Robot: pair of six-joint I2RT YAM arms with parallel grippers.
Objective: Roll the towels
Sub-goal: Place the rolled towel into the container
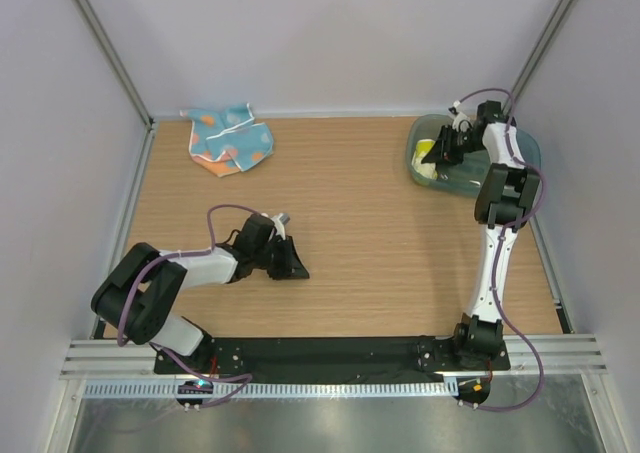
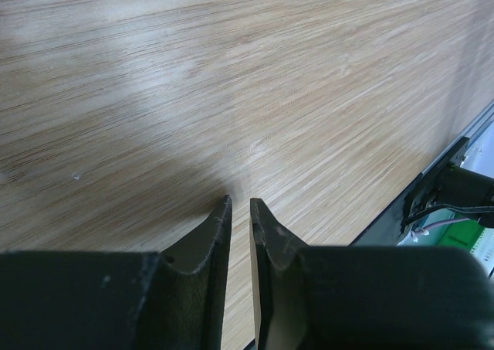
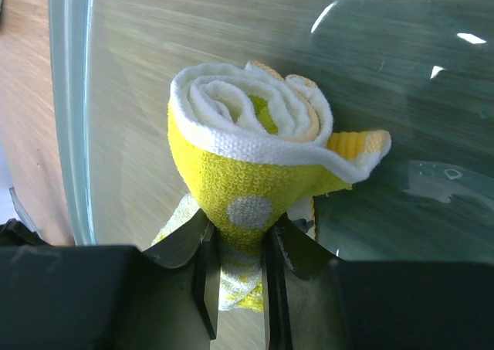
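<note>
My right gripper (image 3: 238,230) is shut on a rolled yellow towel (image 3: 251,153) with white dots and a white edge, and holds it inside the clear green-tinted bin (image 3: 73,95). In the top view the right gripper (image 1: 441,153) is in the bin (image 1: 525,148) at the far right, with a bit of the yellow towel (image 1: 424,153) showing. A crumpled blue towel (image 1: 230,139) with orange and white marks lies at the far left of the table. My left gripper (image 1: 297,270) rests low on the table, near the front left, shut and empty (image 2: 240,203).
The wooden table (image 1: 350,223) is fenced by grey walls and metal posts. A black rail (image 1: 330,353) runs along the near edge; part of it and its wiring show in the left wrist view (image 2: 451,188).
</note>
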